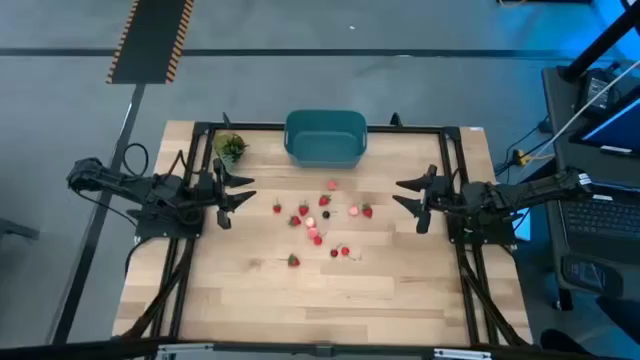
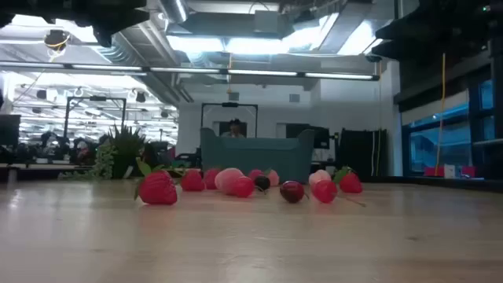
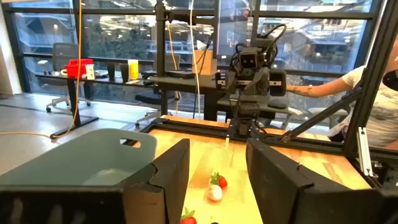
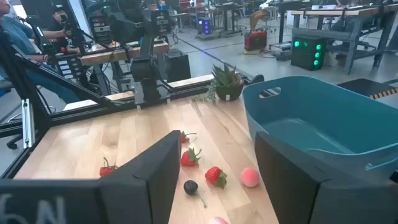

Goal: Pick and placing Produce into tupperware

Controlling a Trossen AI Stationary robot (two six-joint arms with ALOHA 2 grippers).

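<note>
Produce (image 1: 322, 215) is scattered loose over the middle of the wooden table (image 1: 250, 300), between the 2 arms and just in front of the tupperware (image 1: 325, 138), none of it yet inside; that spread is judged to leave each piece reachable from either side. About 12 tiny red strawberry-like pieces are counted, some with green tops, a few pale pink and 1 dark like a cherry. The teal tub is set at the far edge, open and seemingly empty, ready to receive drops. The left gripper (image 1: 232, 193) is held at the left of the table, its fingers spread on nothing, and the right gripper (image 1: 410, 197) is parked opposite, likewise parted and empty. A small green plant (image 1: 231, 148) is placed beside the tub.
</note>
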